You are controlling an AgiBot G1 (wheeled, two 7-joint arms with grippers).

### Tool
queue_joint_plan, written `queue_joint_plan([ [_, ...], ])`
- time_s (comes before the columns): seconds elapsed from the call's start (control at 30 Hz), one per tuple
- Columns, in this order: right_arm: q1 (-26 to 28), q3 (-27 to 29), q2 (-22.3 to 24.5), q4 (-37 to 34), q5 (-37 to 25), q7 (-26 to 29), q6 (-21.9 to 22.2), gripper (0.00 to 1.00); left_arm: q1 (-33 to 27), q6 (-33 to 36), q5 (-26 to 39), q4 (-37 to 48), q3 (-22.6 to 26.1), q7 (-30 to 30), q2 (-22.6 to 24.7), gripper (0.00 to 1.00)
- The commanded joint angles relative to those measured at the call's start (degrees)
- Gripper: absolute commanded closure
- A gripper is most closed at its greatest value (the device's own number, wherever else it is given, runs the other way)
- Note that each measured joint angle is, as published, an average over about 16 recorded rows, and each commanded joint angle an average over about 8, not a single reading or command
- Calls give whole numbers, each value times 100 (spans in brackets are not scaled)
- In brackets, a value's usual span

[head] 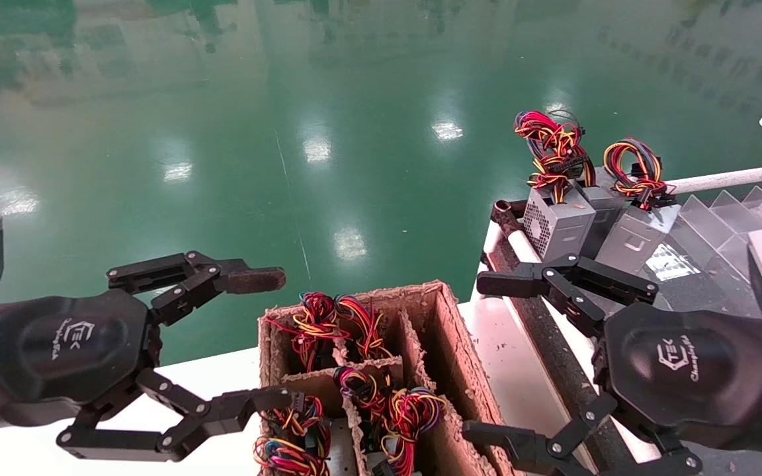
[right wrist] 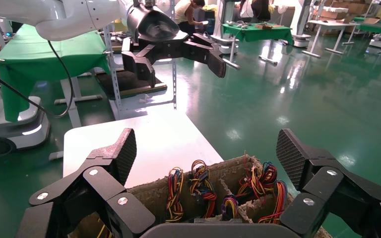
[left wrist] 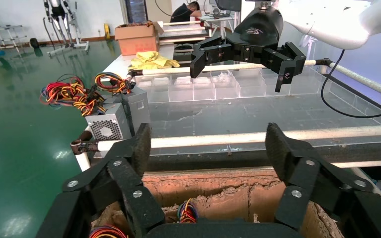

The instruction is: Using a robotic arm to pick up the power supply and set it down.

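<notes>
My right gripper [head: 490, 360], black with all-black fingers, hangs open over the right edge of a cardboard crate [head: 450, 344]. Nothing is between its fingers [right wrist: 206, 148]. Power supplies stand in the crate's compartments with their grey bodies almost hidden, so I cannot tell which is the task's power supply. A loose red, orange and yellow wire bundle [head: 411, 410] lies closest to the right gripper, and more bundles [right wrist: 263, 186] show below it. My left gripper [head: 265, 340], with a brownish worn fingertip, is open at the crate's left side [left wrist: 209, 144].
Three grey boxes stand on the dark conveyor [head: 553, 344] to the right: one with a perforated vent face [head: 556, 225], a middle one [head: 600, 201], and one with a slot and a neat wire loop [head: 635, 238]. Clear dividers [head: 718, 218] lie behind. Green floor lies beyond the white table [head: 209, 377].
</notes>
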Motion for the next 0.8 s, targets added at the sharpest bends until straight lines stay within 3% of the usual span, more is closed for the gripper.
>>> queue_joint_plan([
  [0.03,0,0,0,0,0,0,0,0,0,0,0,0,0,0,0,100],
  [0.8,0,0,0,0,0,0,0,0,0,0,0,0,0,0,0,100],
])
